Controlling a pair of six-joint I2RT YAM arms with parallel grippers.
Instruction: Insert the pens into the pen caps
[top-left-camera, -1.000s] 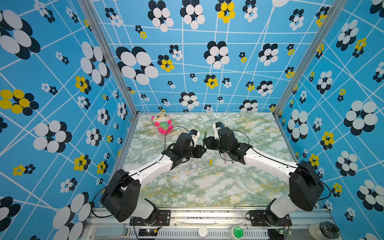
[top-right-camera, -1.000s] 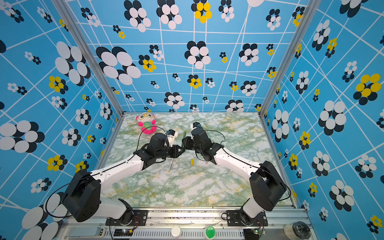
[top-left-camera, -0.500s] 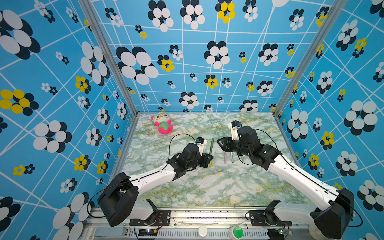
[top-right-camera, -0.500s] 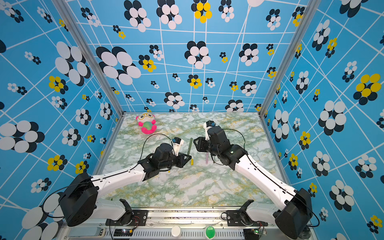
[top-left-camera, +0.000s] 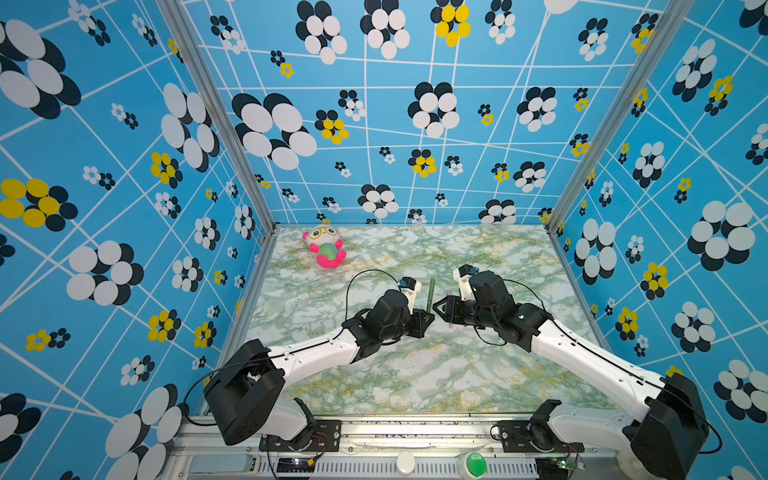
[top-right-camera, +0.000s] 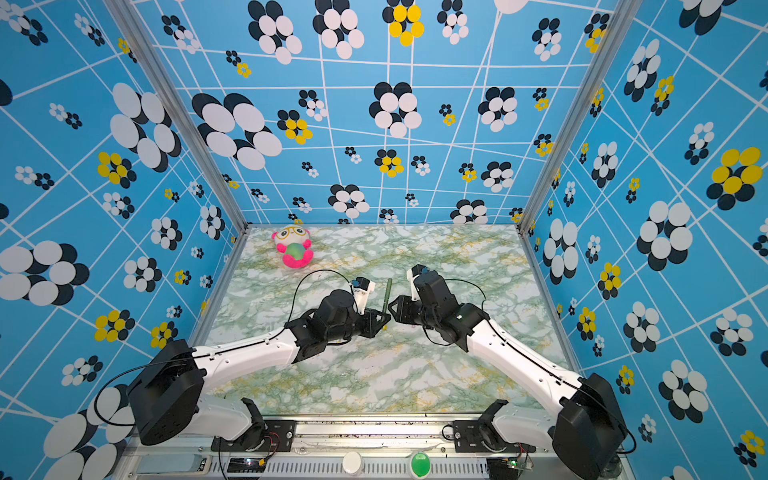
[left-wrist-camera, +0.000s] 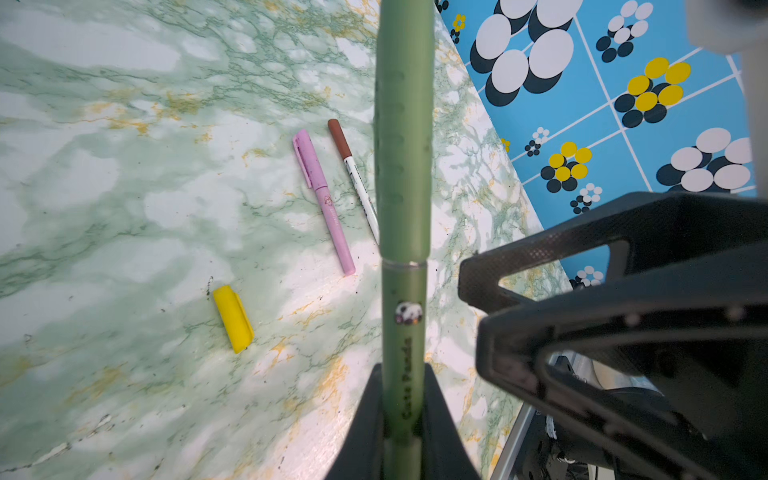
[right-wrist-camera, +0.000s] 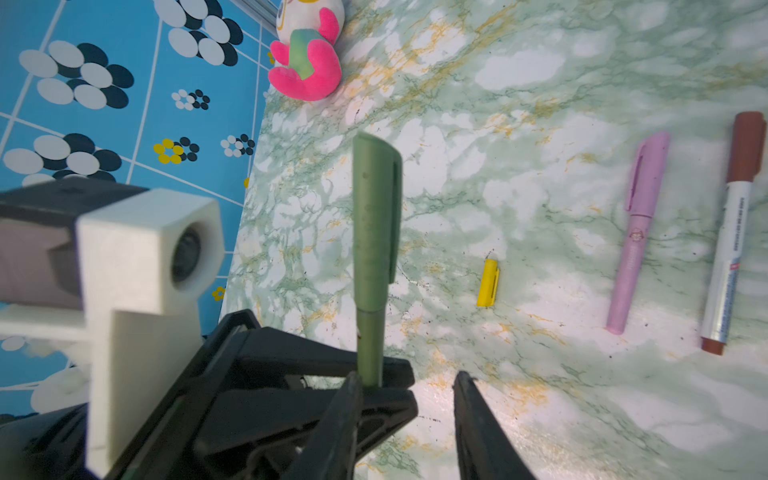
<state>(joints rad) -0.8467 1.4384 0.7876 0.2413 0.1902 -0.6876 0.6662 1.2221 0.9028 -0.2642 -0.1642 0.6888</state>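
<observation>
The green pen (left-wrist-camera: 402, 208) stands upright above the middle of the table (top-left-camera: 415, 374), its cap already seated. The left gripper (left-wrist-camera: 402, 419) is pinched tight on its lower barrel. It looks light, stiff and smooth, so it could swivel in a pinch. The barrel below the cap seam is the best place to hold it, leaving the cap clear.

The right gripper (right-wrist-camera: 407, 378) sits just beside the pen with its jaws partly apart and nothing in them.

The yellow cap (left-wrist-camera: 233, 318) lies loose on the table. It is small and likely to skid, so it is best taken across its width. Near it lie the pink pen (left-wrist-camera: 324, 199) and the brown-capped white pen (left-wrist-camera: 353, 174), both capped.

The two grippers crowd each other tip to tip. The marble in front of them is open, and the plush toy (top-left-camera: 324, 247) sits well apart in the far corner.
</observation>
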